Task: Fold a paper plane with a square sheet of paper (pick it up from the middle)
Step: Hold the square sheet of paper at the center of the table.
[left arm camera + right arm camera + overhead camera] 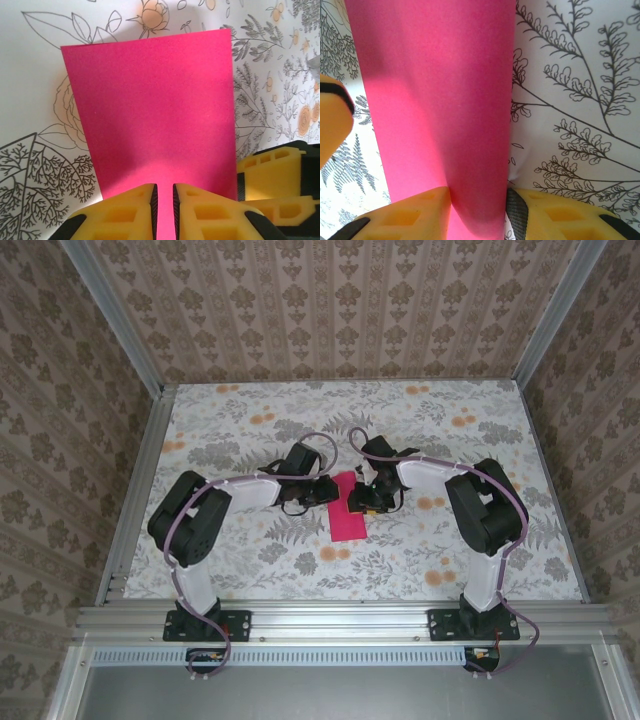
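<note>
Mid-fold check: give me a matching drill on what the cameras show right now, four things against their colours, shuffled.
Things:
1. sheet of paper
2. left fingers
3. table cover
4. wall

Colours:
A. white with leaf and flower prints
B. yellow
C. magenta-pink
D. brown with a repeating ornament

Pairs: 1-C, 2-B, 3-A, 4-D
</note>
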{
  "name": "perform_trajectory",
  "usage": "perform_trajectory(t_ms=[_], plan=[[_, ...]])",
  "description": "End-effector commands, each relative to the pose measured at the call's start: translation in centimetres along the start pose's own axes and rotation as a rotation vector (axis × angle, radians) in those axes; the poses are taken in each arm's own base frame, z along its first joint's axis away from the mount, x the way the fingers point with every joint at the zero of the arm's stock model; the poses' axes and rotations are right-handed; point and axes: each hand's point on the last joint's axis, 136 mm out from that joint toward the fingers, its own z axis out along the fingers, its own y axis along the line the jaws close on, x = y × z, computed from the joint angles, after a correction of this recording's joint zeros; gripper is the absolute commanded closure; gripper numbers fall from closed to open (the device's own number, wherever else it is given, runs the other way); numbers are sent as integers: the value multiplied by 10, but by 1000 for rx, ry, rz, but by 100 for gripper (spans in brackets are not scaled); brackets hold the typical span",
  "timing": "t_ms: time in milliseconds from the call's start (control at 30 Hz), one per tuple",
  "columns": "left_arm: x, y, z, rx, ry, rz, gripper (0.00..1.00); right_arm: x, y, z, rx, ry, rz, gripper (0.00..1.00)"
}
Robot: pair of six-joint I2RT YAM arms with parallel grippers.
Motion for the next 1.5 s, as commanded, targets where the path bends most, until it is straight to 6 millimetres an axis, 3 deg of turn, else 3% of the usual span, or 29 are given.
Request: perform_trajectory(t_ms=[0, 1000, 1267, 1467], plan=[[2, -4, 5, 7, 24, 6, 82, 27, -55, 29, 210, 99, 46, 58], [12, 15, 13, -68, 68, 0, 86, 30, -59, 33, 224, 115, 52, 56], [18, 26, 18, -116, 109, -3, 87, 23, -48, 23, 187, 76, 48, 56], [24, 33, 21, -148, 136, -4, 87, 11, -26, -1, 107, 1, 33, 55]])
